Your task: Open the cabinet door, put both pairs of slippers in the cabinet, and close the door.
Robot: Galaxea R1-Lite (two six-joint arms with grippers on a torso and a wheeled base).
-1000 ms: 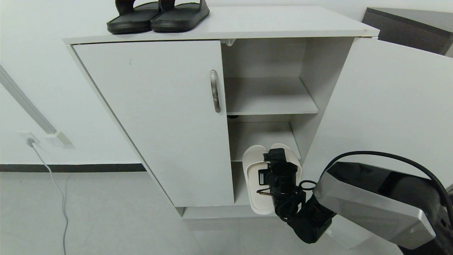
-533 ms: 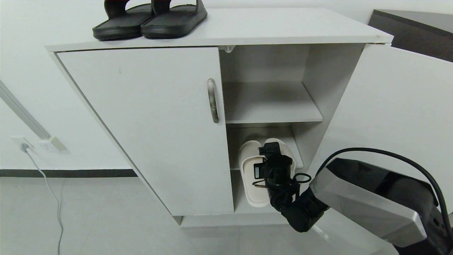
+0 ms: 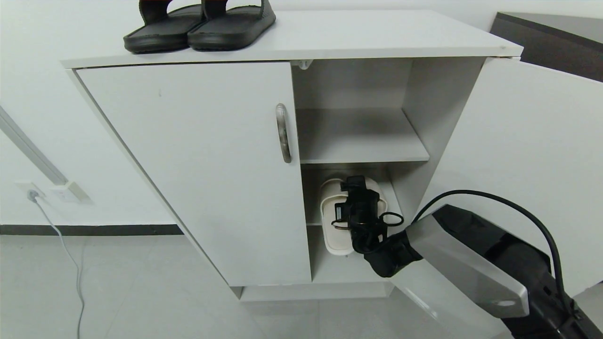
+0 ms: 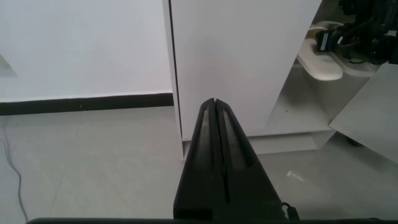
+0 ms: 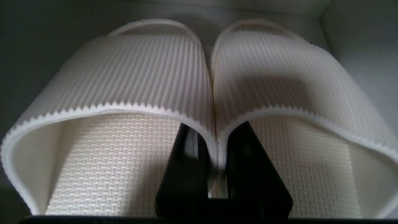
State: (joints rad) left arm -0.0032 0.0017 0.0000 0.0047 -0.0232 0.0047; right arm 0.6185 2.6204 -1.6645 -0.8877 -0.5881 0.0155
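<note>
1. One pair, the black slippers [image 3: 200,26], sat on the cabinet [image 3: 377,33] top, well above and left of the right gripper [image 3: 356,186], not yet stowed. The left gripper [image 4: 214,102] hung closed and empty.
2. The right gripper pinched the white slippers [image 3: 330,226] by their touching inner walls, just below the upper shelf [image 3: 362,136].
3. The right door [image 3: 518,165], beside it, stood open, not yet closed.

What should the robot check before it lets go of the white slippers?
1. Open right door: ok.
2. Hold: right gripper shut on white slippers: ok.
3. Pair fully inside cabinet: not ok, heels overhang the shelf.
4. Soles resting on that shelf: cannot tell.
5. Stored black slippers: not ok, they sit on the cabinet top.
6. Shut left gripper clear of the cabinet: ok.
</note>
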